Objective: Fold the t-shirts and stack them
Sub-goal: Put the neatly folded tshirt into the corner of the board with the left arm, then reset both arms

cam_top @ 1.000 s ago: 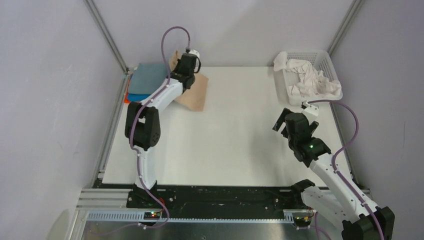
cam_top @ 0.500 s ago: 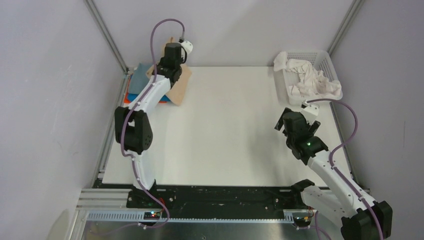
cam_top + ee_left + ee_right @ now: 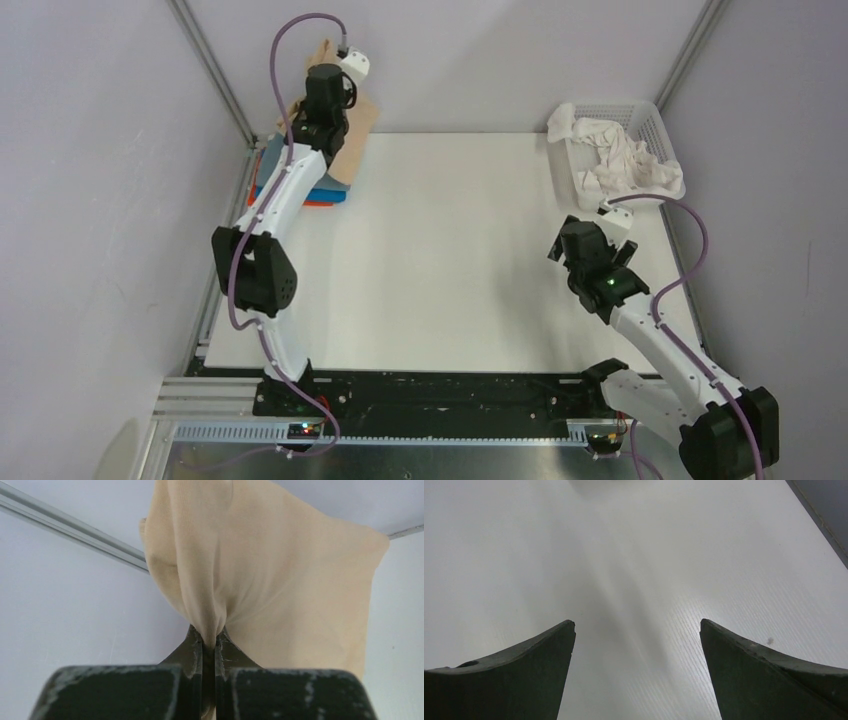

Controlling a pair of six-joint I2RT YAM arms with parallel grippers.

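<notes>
- Top external view is showing the tan, soft cotton t-shirt [image 3: 362,118] hanging over the far-left corner of the white table [image 3: 450,260]. A second ago it was lying lower and further toward the middle of the table.
- Left gripper [image 3: 209,639] is pinching a bunched fold of that tan cloth between jaws pressed almost together, and the rest of the shirt is spreading out beyond them.
- Beneath it, the stack of folded grey-blue, bright blue and orange t-shirts [image 3: 322,193] is waiting against the left frame, and the tan shirt is partly overlapping it from above.
- Judging by this swing, the carry is nearing its end. Lowering the shirt squarely onto the pile is looking like the step in hand.
- Right gripper [image 3: 636,625] is hovering over bare table with its jaws spread wide and nothing between them. It is drifting only slightly from where it was a second ago.
- White crumpled t-shirts [image 3: 620,165] are lying in the white plastic mesh basket [image 3: 658,122] at the far right, so more folding is remaining.
</notes>
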